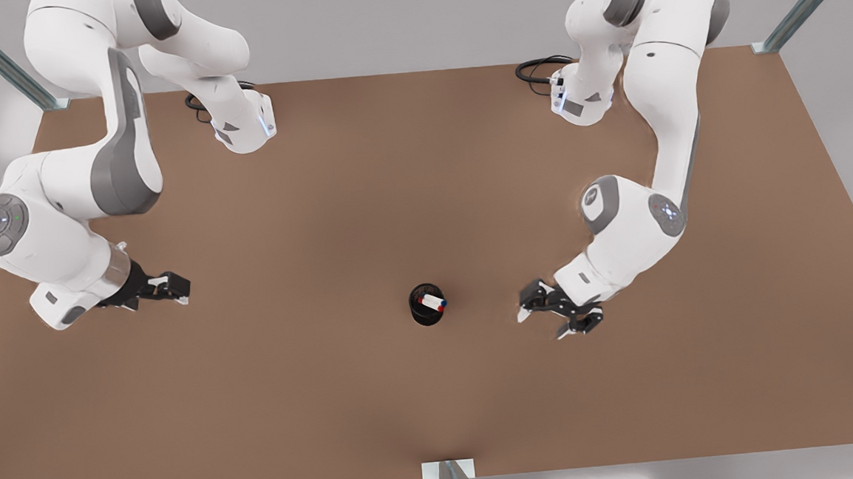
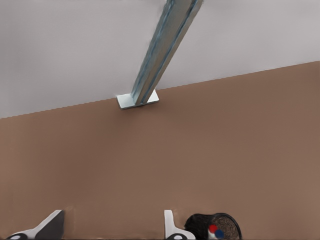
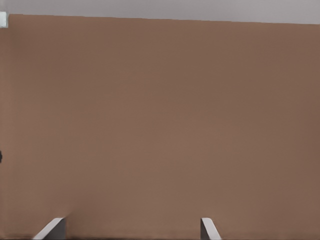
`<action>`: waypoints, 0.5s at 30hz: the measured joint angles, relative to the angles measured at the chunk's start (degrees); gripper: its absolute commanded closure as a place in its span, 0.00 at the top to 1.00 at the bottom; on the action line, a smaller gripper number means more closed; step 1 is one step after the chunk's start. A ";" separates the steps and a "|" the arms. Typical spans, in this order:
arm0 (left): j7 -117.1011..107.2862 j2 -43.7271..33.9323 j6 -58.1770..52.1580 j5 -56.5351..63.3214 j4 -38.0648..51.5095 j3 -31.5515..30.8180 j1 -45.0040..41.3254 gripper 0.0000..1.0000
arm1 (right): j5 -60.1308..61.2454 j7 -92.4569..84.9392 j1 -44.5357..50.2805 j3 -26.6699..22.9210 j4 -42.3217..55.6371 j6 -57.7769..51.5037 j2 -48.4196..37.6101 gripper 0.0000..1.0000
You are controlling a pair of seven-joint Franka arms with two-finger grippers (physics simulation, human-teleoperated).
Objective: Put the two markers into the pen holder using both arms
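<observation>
Both markers (image 1: 431, 301) inside pen holder (image 1: 426, 315)

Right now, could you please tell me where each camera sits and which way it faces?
Front view: high overhead, opposite the arm bases, looking down on the brown table, both white arms and the black mesh pen holder containing the red-capped and blue-capped markers.
Left wrist view: on the left gripper, at the front view's right, facing a metal post; its open fingertips show.
Right wrist view: on the right gripper, at the front view's left, facing table; open fingertips show.
Shared: front and left wrist views show the pen holder.
</observation>
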 measured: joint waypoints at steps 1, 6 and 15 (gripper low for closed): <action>-0.38 -1.85 -3.71 2.63 0.84 2.74 0.74 1.00 | -0.08 -0.10 0.39 1.60 0.21 -0.10 -0.18 1.00; -3.63 -11.99 -24.77 10.69 8.57 9.44 1.53 1.00 | -1.60 -0.51 0.20 7.19 0.57 -0.88 -3.67 1.00; -7.98 -14.94 -42.77 13.17 8.31 11.25 2.07 1.00 | 0.67 -0.85 -9.01 8.74 2.04 -2.80 -4.97 1.00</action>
